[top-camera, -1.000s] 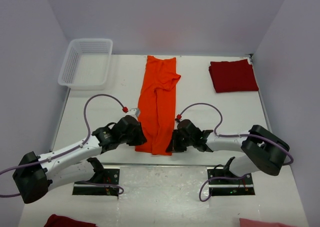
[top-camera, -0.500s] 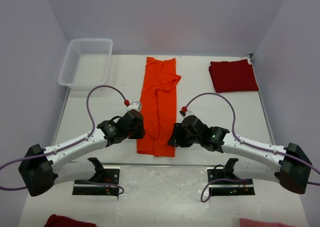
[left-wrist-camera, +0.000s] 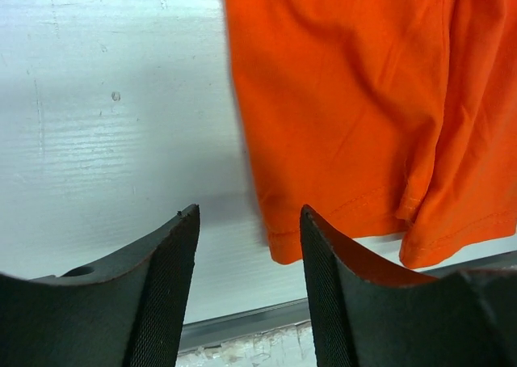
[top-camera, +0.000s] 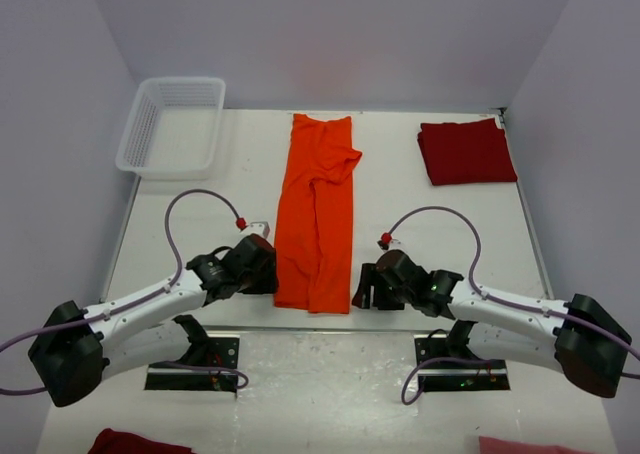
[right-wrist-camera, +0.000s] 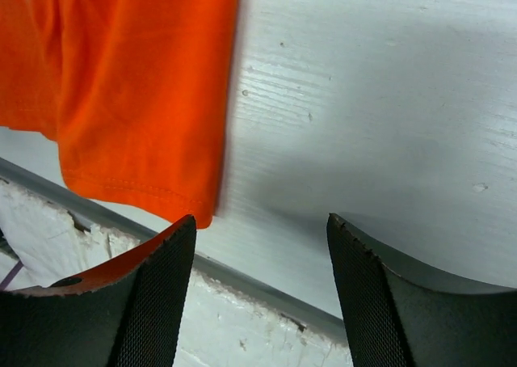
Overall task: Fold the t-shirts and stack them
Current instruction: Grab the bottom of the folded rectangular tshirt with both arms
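orange shirt (top-camera: 318, 214): lies flat mid table (top-camera: 400, 174) as a long narrow strip, sides folded in; near hem is close to the table's near edge.
red shirt (top-camera: 467, 152): folded, far right corner, well apart from the orange one.
left pincer (top-camera: 268, 277): jaws apart, nothing btw them, low over bare table just beside the hem's left corner.
right pincer (top-camera: 362, 292): same, jaws apart & empty, just beside the hem's right corner.
step in hand (my guess): take both hem corners and fold the strip away, toward the collar end.
how to do it well: come in from the sides and get one finger under all layers, not only the top one. The left wrist view shows 2 flaps at the hem, so catch both. Close both pincers together, lift only a little, carry forward in parallel so the edges stay even.
risk: hem is near the edge rail, so a finger can hit it, or push the cloth and wrinkle it.
basket (top-camera: 170, 124): far left, not needed now.
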